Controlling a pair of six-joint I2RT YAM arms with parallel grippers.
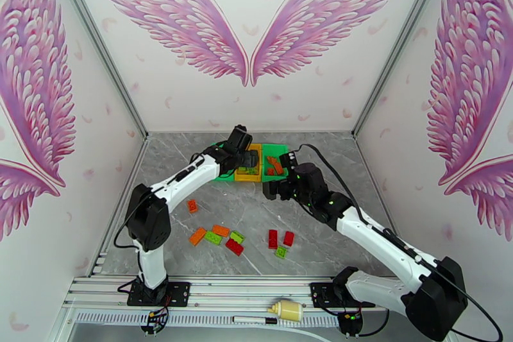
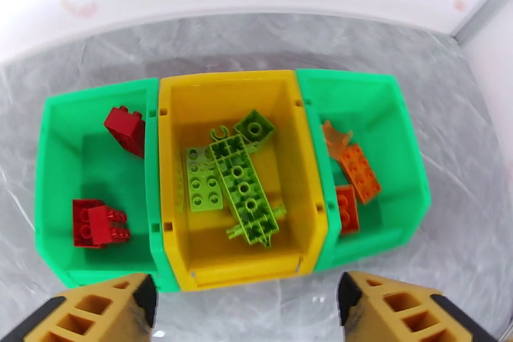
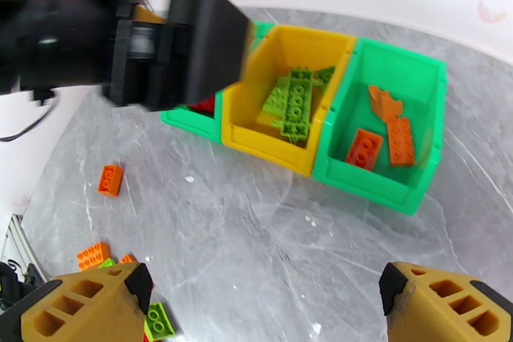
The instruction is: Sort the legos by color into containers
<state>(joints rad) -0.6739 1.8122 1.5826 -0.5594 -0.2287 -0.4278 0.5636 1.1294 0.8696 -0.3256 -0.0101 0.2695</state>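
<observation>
Three bins stand side by side at the back of the table. The left green bin (image 2: 48,163) holds red legos (image 2: 125,130). Lime legos (image 2: 243,189) lie in the yellow bin (image 2: 224,88), and orange legos (image 2: 359,173) in the right green bin (image 2: 388,102). My left gripper (image 1: 250,160) hovers open and empty over the yellow bin. My right gripper (image 1: 270,190) is open and empty just in front of the bins, facing them. Loose legos lie near the front: a lone orange one (image 1: 192,206), an orange, lime and red cluster (image 1: 220,237), and red ones (image 1: 281,239).
The left arm's black wrist (image 3: 173,48) hangs over the left green bin in the right wrist view. A cream bottle-shaped object (image 1: 286,309) lies on the front rail. Walls close in the grey table (image 1: 359,208) on three sides.
</observation>
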